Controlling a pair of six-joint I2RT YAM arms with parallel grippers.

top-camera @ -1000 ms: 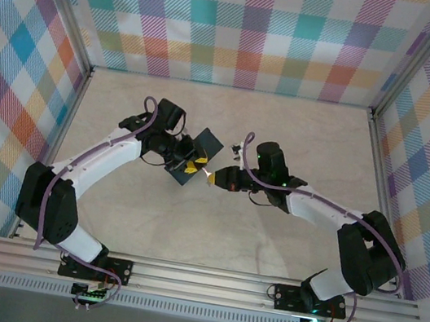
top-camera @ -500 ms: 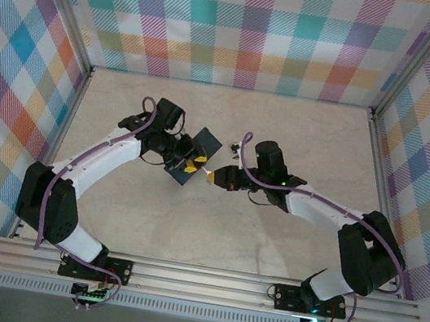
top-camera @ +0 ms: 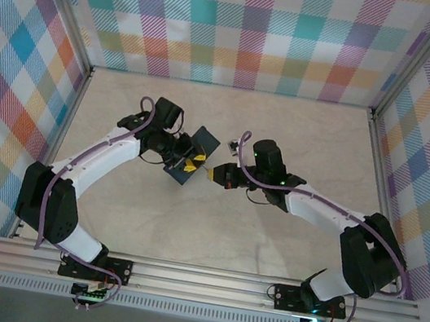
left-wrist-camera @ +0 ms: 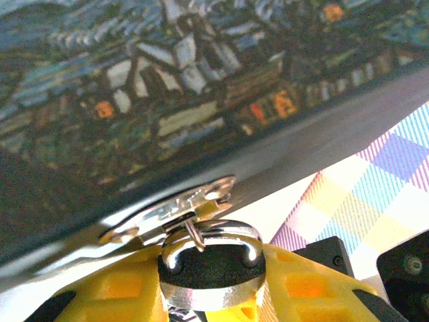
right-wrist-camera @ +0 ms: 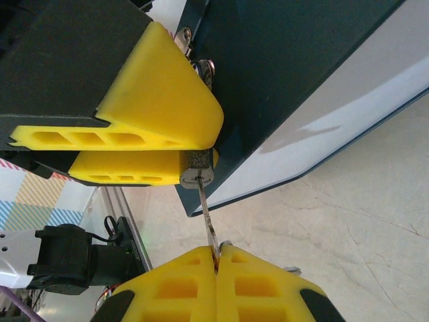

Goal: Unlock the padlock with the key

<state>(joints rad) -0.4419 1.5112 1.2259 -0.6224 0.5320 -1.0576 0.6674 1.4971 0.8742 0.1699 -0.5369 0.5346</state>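
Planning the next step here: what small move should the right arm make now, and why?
Probably ease the key straight on into the padlock before any turn. The right gripper is shut on the key, whose tip just meets the padlock's end face with most of the blade bare. The left gripper clamps the padlock, which hangs on the hasp of the tin.

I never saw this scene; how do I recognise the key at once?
Find the blue painted tin near the middle of the table. At its edge the left end effector clamps a small dark padlock. The key is the thin silvery blade between that padlock's base and the shut right end effector, slimmer than anything nearby.
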